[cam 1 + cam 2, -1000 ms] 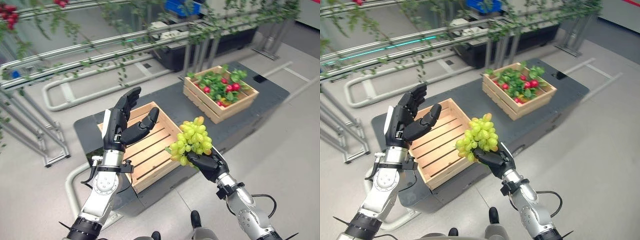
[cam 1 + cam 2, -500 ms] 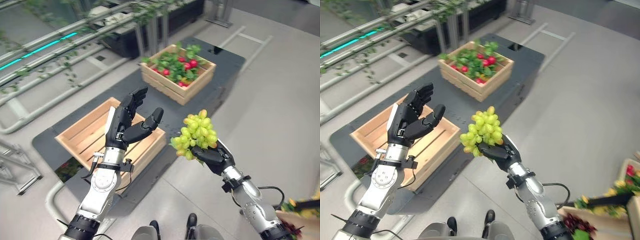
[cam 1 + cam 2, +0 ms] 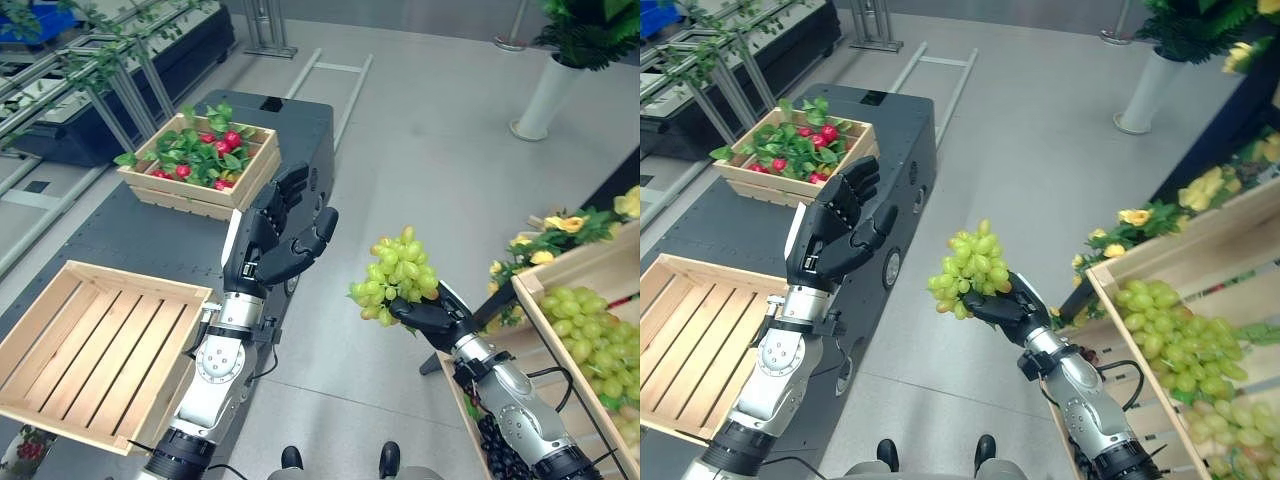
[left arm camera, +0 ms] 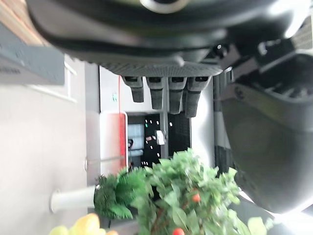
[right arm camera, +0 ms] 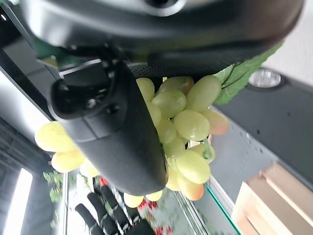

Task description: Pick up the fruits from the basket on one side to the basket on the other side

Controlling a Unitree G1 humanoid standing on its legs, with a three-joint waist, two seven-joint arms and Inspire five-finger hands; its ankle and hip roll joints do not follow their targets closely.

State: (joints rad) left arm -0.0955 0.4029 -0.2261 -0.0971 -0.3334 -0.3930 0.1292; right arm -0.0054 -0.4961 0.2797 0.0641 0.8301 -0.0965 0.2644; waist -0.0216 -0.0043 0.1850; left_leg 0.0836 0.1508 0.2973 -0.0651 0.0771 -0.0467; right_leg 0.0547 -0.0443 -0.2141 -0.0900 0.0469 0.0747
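My right hand (image 3: 432, 316) is shut on a bunch of green grapes (image 3: 397, 280) and holds it up in the air over the grey floor, between the dark platform and the crates at the right. In the right wrist view the grapes (image 5: 188, 125) sit against the palm under the thumb (image 5: 122, 142). My left hand (image 3: 275, 235) is raised beside it, open with nothing in it; its fingers (image 4: 161, 90) are straight. An empty slatted wooden crate (image 3: 90, 350) sits at the lower left. A wooden crate (image 3: 580, 270) at the right holds more green grapes (image 3: 590, 335).
On the dark platform (image 3: 300, 130) stands a second crate (image 3: 200, 160) with green leaves and small red fruits. Dark grapes (image 3: 505, 450) lie in a lower crate at the right, with yellow flowers and leaves (image 3: 560, 225) above. A white planter (image 3: 545, 95) stands far right.
The camera has swung to the right, bringing the crates at the right into view. The right hand keeps its hold on the grapes; the left hand stays raised and open.
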